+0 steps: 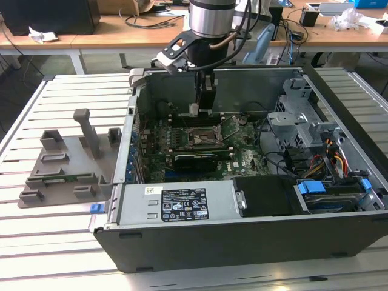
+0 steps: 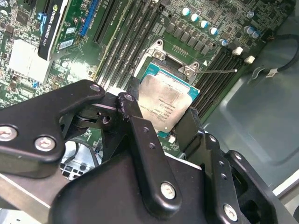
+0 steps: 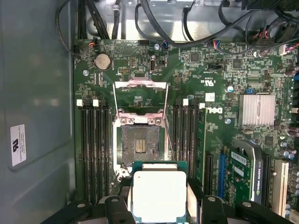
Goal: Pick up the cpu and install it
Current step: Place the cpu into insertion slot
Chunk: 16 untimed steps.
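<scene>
The cpu (image 3: 159, 192), a flat square chip with a silver top and green rim, sits between the two black fingers (image 3: 195, 196) of my gripper (image 3: 159, 198), which is shut on its edges. In the second wrist view the cpu (image 2: 169, 99) hangs just above the motherboard, near the socket. The socket (image 3: 140, 144) lies open, its metal frame (image 3: 140, 93) flipped back and its dark contact field bare. In the exterior view my gripper (image 1: 202, 104) reaches down into the open computer case, over the socket (image 1: 203, 137).
The case's walls (image 1: 242, 82) surround the board. Memory slots (image 3: 93, 144) flank the socket, a graphics card (image 3: 243, 172) and heatsink (image 3: 256, 110) lie beside them, and cables (image 3: 205, 28) run along one wall. A grey fixture plate (image 1: 60, 170) with posts stands at the exterior view's left.
</scene>
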Tool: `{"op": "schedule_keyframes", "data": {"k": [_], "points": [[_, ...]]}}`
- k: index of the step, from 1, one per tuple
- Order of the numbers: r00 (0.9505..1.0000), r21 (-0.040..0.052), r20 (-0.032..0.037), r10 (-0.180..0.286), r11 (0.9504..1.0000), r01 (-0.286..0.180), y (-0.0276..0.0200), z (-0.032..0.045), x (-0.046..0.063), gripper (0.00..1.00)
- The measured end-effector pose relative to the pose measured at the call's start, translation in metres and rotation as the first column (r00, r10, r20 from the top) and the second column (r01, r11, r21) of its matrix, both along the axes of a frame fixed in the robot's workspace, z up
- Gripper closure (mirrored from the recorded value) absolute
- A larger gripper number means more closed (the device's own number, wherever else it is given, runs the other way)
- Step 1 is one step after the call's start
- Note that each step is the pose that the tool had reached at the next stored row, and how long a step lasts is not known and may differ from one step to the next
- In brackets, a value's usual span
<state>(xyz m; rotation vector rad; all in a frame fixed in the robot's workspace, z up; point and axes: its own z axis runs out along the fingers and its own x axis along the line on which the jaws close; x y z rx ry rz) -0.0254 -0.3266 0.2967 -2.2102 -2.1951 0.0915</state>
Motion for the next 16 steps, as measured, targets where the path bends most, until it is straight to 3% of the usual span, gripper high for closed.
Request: {"op": "schedule_keyframes", "data": {"k": [16], "points": [[1.0000,0.0000,0.0000,0.000,1.0000,0.000,0.0000,-0.0086,0.0029,0.45]]}}
